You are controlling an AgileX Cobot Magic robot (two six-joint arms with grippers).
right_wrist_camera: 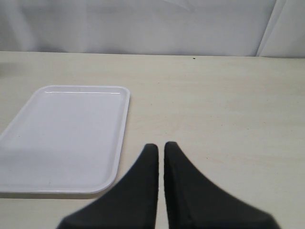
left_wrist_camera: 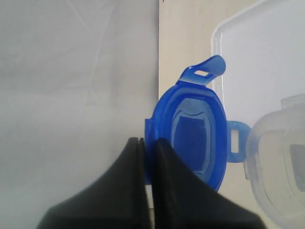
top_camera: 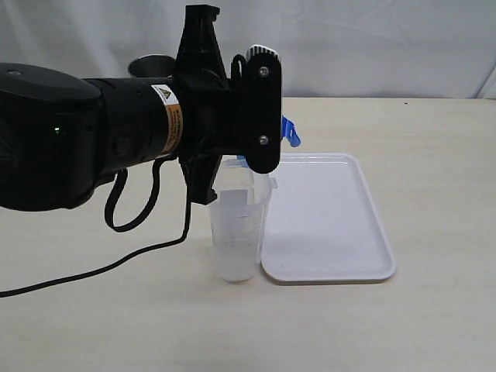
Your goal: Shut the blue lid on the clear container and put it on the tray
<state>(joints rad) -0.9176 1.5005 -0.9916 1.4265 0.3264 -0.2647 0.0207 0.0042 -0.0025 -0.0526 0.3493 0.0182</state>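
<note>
The blue lid [left_wrist_camera: 193, 133] hangs in the air, its inner side facing the left wrist camera and its flaps sticking out. My left gripper [left_wrist_camera: 148, 142] is shut on the lid's edge. In the exterior view only a blue flap of the lid [top_camera: 290, 130] shows past the black left arm [top_camera: 116, 139]. Just below it the clear container [top_camera: 240, 225] stands upright and open on the table, with its mouth [left_wrist_camera: 279, 162] beside the lid. The white tray [top_camera: 325, 217] lies flat, touching the container's right side. My right gripper [right_wrist_camera: 161, 148] is shut on nothing, over the table near the tray [right_wrist_camera: 66, 133].
A steel cup [top_camera: 151, 66] stands at the back left, mostly hidden by the left arm. A black cable [top_camera: 93, 267] trails across the table at the left. A white cloth backdrop closes off the far edge.
</note>
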